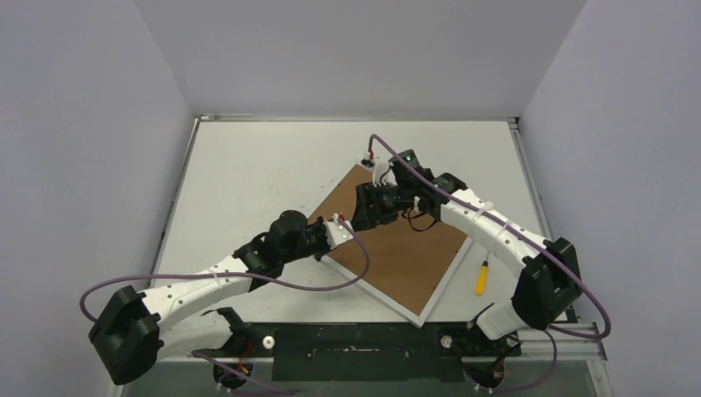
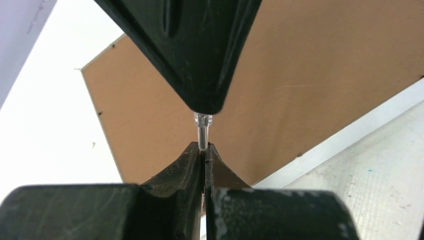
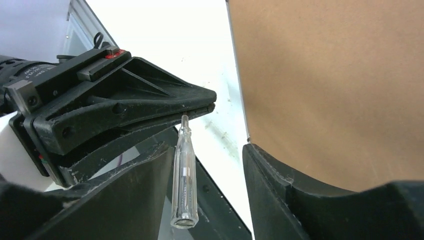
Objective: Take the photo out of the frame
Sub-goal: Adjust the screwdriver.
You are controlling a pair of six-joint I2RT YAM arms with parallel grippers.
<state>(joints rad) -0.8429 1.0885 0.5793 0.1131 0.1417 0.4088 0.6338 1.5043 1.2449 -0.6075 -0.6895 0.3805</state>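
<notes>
Although the frame (image 1: 450, 269) lies back-up mid-table (image 1: 248, 174), its brown panel (image 1: 405, 252) sits in place and the photo is out of sight, presumably beneath it, so removal looks barely begun. Over the frame's 10 o'clock edge the left gripper (image 2: 204, 150) is clamped on a clear tool's (image 3: 184, 185) tip. The tool's body hangs between the right gripper's (image 3: 207, 157) parted jaws. A yellow tool (image 1: 481, 278) lies at 4 o'clock.

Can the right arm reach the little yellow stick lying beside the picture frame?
Probably yes. The yellow stick-shaped tool lies uncovered on the table beside the white rectangular frame, near the right arm's base, and the right gripper is open, with a clear tool between its jaws. The arm must fold back.
</notes>
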